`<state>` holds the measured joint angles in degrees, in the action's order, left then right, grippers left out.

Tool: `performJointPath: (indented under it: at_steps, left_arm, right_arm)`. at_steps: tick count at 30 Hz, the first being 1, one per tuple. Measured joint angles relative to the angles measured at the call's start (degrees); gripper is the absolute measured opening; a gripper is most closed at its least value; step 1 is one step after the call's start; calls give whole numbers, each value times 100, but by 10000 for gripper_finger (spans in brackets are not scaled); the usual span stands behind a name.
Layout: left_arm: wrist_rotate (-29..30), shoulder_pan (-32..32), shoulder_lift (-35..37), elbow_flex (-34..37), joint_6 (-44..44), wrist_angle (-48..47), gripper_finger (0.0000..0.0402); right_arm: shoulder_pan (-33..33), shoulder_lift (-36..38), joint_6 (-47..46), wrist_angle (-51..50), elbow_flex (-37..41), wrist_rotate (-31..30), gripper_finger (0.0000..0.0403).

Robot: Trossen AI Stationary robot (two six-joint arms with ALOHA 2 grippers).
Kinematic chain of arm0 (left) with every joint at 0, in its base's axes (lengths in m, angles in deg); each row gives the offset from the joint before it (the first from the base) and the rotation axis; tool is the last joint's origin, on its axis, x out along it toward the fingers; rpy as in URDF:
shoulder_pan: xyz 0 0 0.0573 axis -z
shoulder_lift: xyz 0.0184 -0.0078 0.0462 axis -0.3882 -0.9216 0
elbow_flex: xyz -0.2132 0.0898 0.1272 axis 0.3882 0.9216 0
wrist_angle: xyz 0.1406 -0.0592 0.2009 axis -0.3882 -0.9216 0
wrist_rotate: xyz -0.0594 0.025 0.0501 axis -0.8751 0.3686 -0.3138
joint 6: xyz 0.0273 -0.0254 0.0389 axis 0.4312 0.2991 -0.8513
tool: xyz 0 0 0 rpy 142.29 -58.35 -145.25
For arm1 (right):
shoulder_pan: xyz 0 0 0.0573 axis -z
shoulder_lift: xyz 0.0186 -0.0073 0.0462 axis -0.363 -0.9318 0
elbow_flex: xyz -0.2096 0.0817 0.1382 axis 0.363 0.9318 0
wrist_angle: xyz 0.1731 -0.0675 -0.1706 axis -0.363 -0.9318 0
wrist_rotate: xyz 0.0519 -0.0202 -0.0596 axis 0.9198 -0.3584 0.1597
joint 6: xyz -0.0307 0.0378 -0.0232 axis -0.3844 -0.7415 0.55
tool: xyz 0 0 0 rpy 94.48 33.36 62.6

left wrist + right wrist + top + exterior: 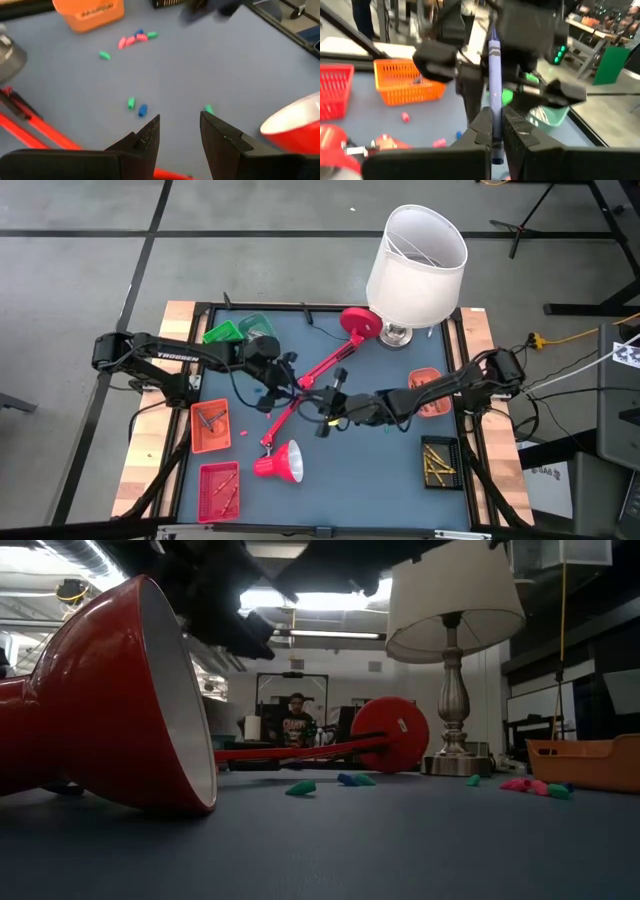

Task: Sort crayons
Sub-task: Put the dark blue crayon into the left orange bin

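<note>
Above the red lamp arm (318, 375), your right gripper (330, 405) and left gripper (283, 373) nearly meet. Past your left gripper's spread fingers (148, 137), loose pencil-cap erasers dot the mat. Your right gripper (494, 131) pinches a blue crayon (493, 65) upright.

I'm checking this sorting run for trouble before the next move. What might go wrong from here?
1. The right end effector, shut on a blue crayon held upright by its lower part, could let it tilt or slip.
2. Both arms hover close above the toppled red metal desk lamp; a bump could sweep small loose pencil-cap erasers about.
3. The open left end effector sits near the right arm, so they may collide.
</note>
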<state>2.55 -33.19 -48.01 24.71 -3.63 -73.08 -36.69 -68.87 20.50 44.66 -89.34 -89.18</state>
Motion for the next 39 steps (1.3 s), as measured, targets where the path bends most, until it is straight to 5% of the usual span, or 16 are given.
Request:
performJointPath:
  at_steps: [10, 27, 39]
  left_arm:
    - [2, 264, 0, 0, 71, 979, 124]
    - [270, 293, 0, 0, 268, 990, 122]
    - [539, 293, 0, 0, 268, 985, 29]
  right_arm:
    - [7, 97, -13, -746, -2, -2, 21]
    - [0, 97, -193, -1582, 0, 0, 21]
    - [9, 97, -205, -1585, 0, -24, 21]
